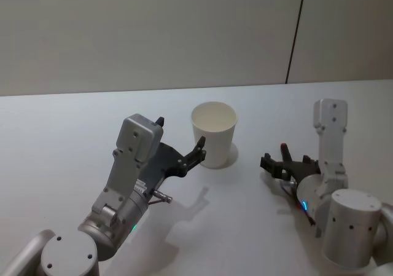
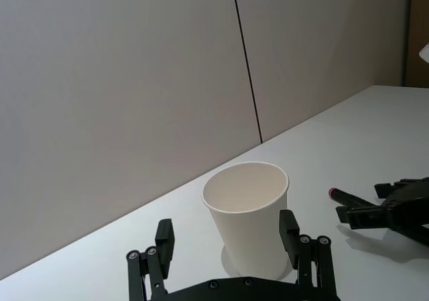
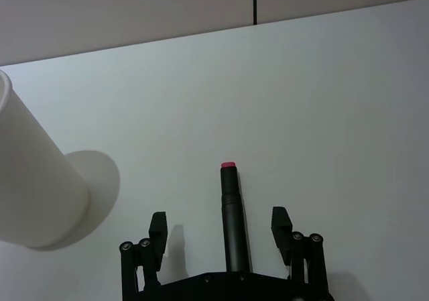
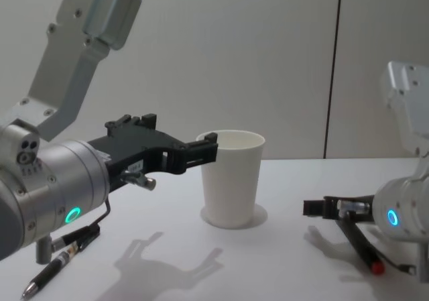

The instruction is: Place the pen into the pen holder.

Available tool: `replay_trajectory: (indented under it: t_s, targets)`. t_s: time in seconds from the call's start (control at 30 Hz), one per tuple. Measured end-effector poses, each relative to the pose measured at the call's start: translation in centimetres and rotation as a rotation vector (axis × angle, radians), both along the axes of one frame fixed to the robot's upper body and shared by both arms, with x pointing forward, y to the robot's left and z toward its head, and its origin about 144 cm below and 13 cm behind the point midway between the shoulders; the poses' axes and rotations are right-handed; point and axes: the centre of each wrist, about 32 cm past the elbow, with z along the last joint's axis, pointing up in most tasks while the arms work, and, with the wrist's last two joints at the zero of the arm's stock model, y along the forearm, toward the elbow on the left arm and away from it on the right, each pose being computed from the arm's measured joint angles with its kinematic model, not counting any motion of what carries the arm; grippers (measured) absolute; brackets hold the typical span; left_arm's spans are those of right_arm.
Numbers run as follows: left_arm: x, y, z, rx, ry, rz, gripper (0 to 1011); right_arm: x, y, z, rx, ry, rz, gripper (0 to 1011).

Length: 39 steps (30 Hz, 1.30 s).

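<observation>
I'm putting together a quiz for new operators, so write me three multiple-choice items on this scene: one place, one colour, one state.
1. How does the paper cup stand? A) on its side B) upside down C) upright
2. Where is the pen? A) inside the cup B) between the open fingers of the right end effector C) leaning against the wall
3. What colour is the pen's tip? A) red B) green C) yellow
Answers: 1 C, its open mouth faces up, with the left end effector open beside it; 2 B, the fingers flank the pen; 3 A, the end away from the wrist is red.
</observation>
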Motion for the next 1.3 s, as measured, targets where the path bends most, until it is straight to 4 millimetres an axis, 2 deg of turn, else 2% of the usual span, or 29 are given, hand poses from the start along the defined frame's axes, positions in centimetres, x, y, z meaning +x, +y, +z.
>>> replay_trajectory:
  t_s: [0.17,0.3,0.33,0.43,0.53,0.63,0.67,0.73,0.9,1.0,1.3]
  targets:
    - [0.0,0.0,0.0,0.0,0.0,0.0,1000,0.19,0.19,-0.21,0.0,0.015,0.001,907]
    - [0.0,0.0,0.0,0.0,0.0,0.0,1000,0.31,0.3,-0.32,-0.002,0.023,0.001,796]
    - [0.0,0.0,0.0,0.0,0.0,0.0,1000,0.35,0.32,-0.32,-0.003,0.024,0.001,741]
    - [0.0,0.0,0.0,0.0,0.0,0.0,1000,0.42,0.35,-0.37,-0.007,0.028,0.001,683]
    - [0.0,0.0,0.0,0.0,0.0,0.0,1000,0.5,0.4,-0.4,-0.011,0.032,0.0,544]
    - [0.0,0.0,0.0,0.0,0.0,0.0,1000,0.57,0.45,-0.43,-0.017,0.035,-0.001,485]
    - [0.0,0.0,0.0,0.0,0.0,0.0,999,0.6,0.47,-0.44,-0.02,0.037,-0.001,421]
    - [0.0,0.0,0.0,0.0,0.0,0.0,1000,0.62,0.49,-0.46,-0.023,0.038,-0.002,390]
    - [0.0,0.0,0.0,0.0,0.0,0.0,1000,0.7,0.56,-0.5,-0.032,0.044,-0.004,219]
    - [0.0,0.0,0.0,0.0,0.0,0.0,1000,0.73,0.62,-0.51,-0.036,0.046,-0.004,184]
    - [0.0,0.0,0.0,0.0,0.0,0.0,1000,0.73,0.77,-0.52,-0.058,0.04,-0.004,184]
